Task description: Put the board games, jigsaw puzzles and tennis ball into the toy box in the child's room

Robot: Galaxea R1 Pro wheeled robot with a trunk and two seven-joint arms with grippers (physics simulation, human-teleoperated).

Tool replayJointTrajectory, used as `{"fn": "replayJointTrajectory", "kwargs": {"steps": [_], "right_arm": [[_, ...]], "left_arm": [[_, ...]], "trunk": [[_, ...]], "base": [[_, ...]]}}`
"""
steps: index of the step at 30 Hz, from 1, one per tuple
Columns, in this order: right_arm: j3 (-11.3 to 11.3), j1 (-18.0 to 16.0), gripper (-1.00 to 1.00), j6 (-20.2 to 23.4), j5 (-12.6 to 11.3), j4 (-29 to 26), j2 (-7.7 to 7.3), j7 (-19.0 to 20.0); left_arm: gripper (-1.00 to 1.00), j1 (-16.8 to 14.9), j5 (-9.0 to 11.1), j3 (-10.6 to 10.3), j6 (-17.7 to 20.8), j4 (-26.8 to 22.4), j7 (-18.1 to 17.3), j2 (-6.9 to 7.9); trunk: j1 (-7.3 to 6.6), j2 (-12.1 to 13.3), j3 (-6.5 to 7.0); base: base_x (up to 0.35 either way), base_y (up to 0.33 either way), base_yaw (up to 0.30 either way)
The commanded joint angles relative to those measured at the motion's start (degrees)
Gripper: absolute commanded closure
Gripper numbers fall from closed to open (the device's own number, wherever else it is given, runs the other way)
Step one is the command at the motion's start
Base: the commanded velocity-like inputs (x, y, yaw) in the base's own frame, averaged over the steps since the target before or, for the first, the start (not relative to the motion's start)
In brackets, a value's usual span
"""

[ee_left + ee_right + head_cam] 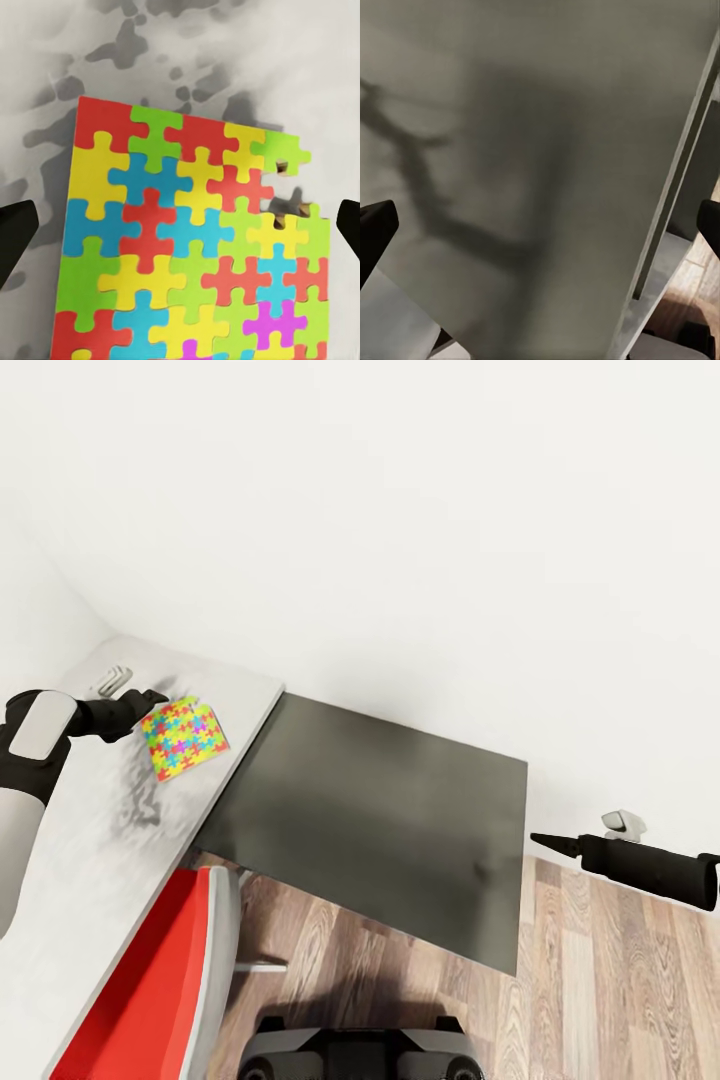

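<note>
One flat multicoloured jigsaw puzzle (191, 240) is lying on the marbled table (110, 830) at ten o'clock; the released left hand (180, 232), hovering, risks sliding it.

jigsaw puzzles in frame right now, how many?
1. The jigsaw puzzle lies flat on the marbled white table, just ahead of the left gripper, whose fingers straddle it in the wrist view. The task names two; the other may sit out of view.
</note>
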Motion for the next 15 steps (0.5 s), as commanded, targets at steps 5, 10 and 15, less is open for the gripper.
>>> {"fn": "replayJointTrajectory", "kwargs": {"steps": [5,10,15], "right_arm": [[-0.23,-0.04,-1.0,0.23,0.53,-0.01,0.0,0.58],[-0.35,-0.04,-1.0,0.23,0.53,-0.01,-0.09,0.58],[-0.49,-0.04,-1.0,0.23,0.53,-0.01,-0.29,0.58]], "left_arm": [[-1.0,-0.07,0.56,-0.22,0.03,-0.07,0.52,0.08],[-1.0,-0.06,0.57,-0.23,0.06,-0.07,0.52,0.08],[-1.0,0.06,0.55,-0.26,0.07,-0.08,0.52,0.09]], "trunk": [[0.03,-0.1,-0.55],[0.03,-0.1,-1.01],[0.03,-0.1,-1.46]], "base": [[0.0,0.0,0.0],[0.0,0.0,0.0],[0.0,0.0,0.0]]}}
